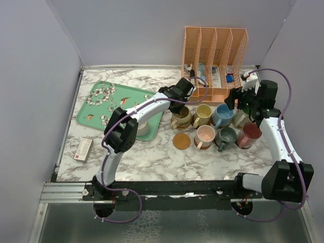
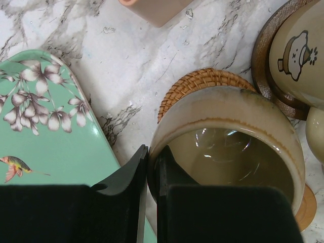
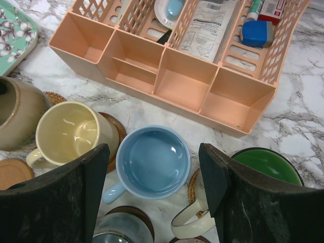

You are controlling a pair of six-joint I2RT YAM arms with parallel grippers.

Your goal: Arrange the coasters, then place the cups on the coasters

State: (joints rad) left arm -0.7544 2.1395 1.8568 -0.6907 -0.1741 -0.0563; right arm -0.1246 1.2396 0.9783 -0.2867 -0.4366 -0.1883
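Observation:
My left gripper (image 2: pixel 153 152) is shut on the rim of the tan cup (image 2: pixel 228 147), one finger inside and one outside. The cup sits over a woven coaster (image 2: pixel 202 81); I cannot tell if they touch. From above, the left gripper (image 1: pixel 178 105) is at the tan cup (image 1: pixel 181 117). My right gripper (image 3: pixel 153 152) hangs open above the light blue cup (image 3: pixel 153 161), holding nothing. The yellow cup (image 3: pixel 68 132) stands on a dark coaster (image 3: pixel 115 129). The green cup (image 3: pixel 266 164) is to the right. Pink (image 1: pixel 205 134), grey-teal (image 1: pixel 226 135) and maroon (image 1: pixel 249 134) cups form the front row. One bare coaster (image 1: pixel 181 140) lies left of the pink cup.
A peach desk organizer (image 1: pixel 215 61) stands close behind the cups. The mint-green flowered tray (image 1: pixel 96 109) lies at the left, with a pale cup (image 1: pixel 143 127) at its near corner under my left arm. A small box (image 1: pixel 83 149) lies near the left front.

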